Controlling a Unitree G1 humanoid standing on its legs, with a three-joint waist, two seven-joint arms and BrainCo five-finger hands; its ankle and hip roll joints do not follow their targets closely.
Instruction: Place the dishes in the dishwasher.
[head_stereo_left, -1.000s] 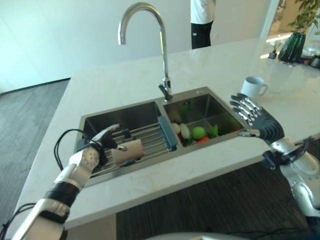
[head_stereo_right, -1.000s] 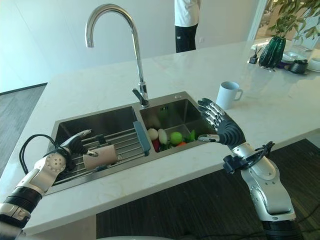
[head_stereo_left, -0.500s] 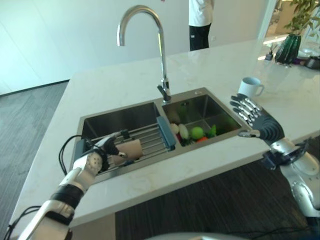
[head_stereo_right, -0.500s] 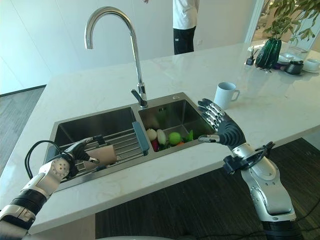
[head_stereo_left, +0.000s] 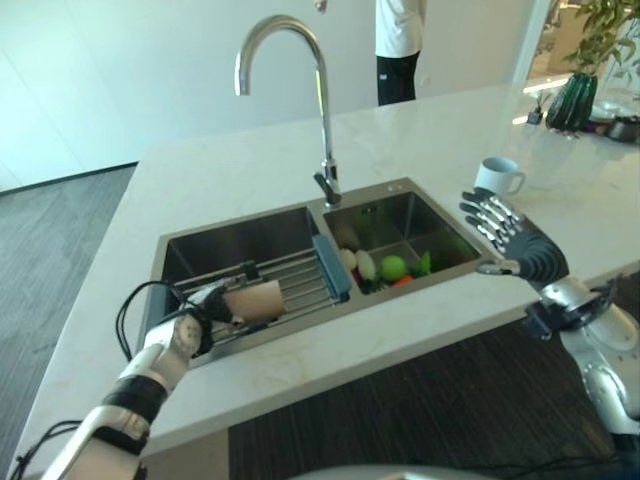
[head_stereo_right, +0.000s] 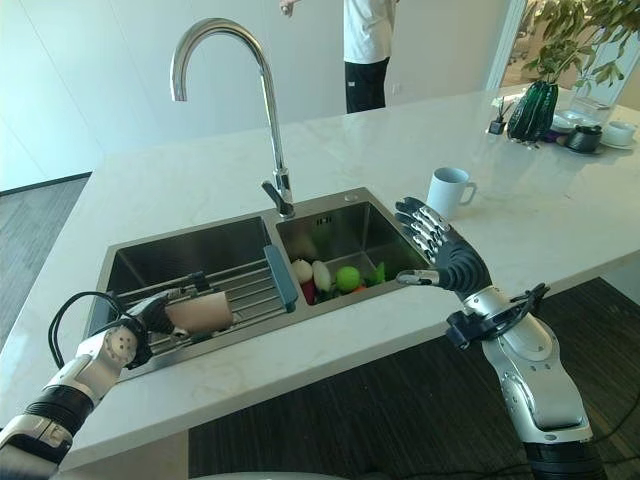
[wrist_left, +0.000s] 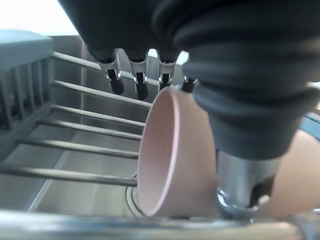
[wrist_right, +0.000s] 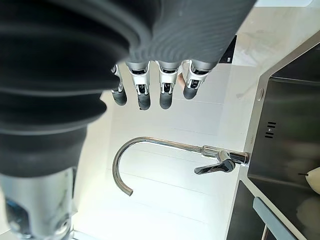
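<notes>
Left hand (head_stereo_right: 135, 322) keeps its fingers open beside a smooth beige cup (head_stereo_right: 200, 314) lying sideways on the steel-rod drying rack (head_stereo_right: 245, 285) across the left sink basin (head_stereo_right: 190, 252). Right hand (head_stereo_right: 445, 255) — fingers straight, spread — hovers at the right basin's edge, near a white mug (head_stereo_right: 446, 190).

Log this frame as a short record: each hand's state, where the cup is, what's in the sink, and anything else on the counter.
left hand: open beside the pink cup, fingers straight
pink cup: on its side on the drying rack over the left sink basin
right hand: open, fingers straight, above the counter edge beside the right basin, holding nothing
right basin: vegetables piled at the bottom
counter: white mug upright, past the right hand
background: a person standing
</notes>
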